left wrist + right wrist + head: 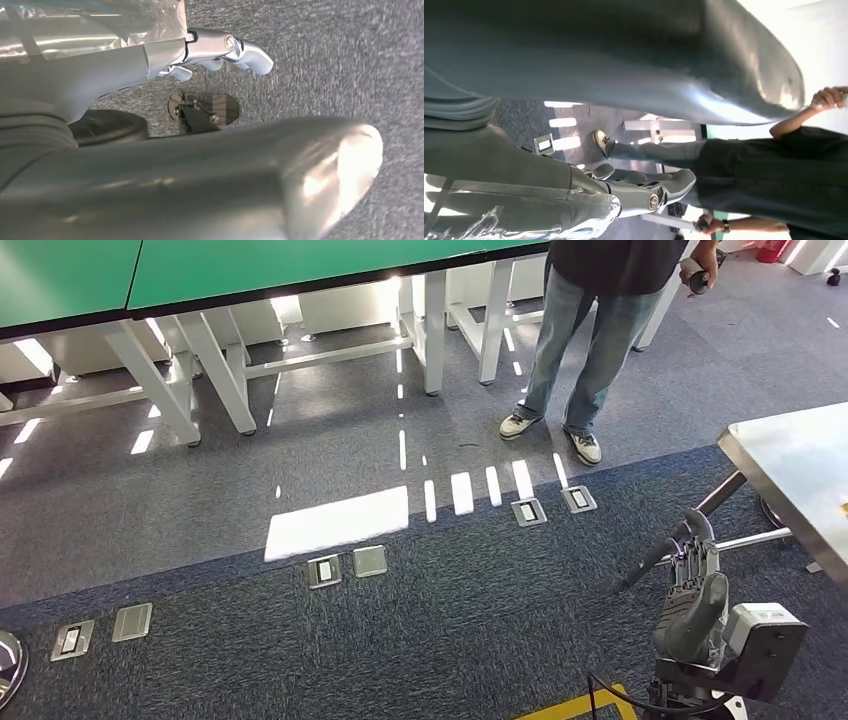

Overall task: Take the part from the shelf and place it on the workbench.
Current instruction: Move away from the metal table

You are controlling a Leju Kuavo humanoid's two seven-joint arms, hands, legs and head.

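Head view: right hand [692, 585] hung low at the lower right of frame, over dark grey carpet [450, 630], fingers pointing away from the body and lying loosely together, slightly curled. Nothing sat between fingers and thumb. Right wrist view agreed: thumb [744, 65] extended, fingers [659, 187] gently bent with a clear gap to the thumb, no object in the grasp. Some clear plastic wrap [549, 220] lay over the back of the hand.

Left wrist view: left hand [225, 100] hung over the same carpet, thumb [320, 170] straight, fingers [235, 47] lightly bent and apart from the thumb, holding nothing.

The part could not be made out, so its position relative to either hand could not be told.

Just beyond the right hand, at the right edge, stood the corner of a pale metal workbench [790, 465], its tubular legs [730, 540] near the fingertips but apart from them. Farther off, a person [590, 330] in jeans and a dark shirt stood on the lighter carpet, holding a small object. Green-topped tables [250, 270] on white frames ran along the far side. Metal floor sockets [345, 565] were set in the carpet, with bright patches of light between them
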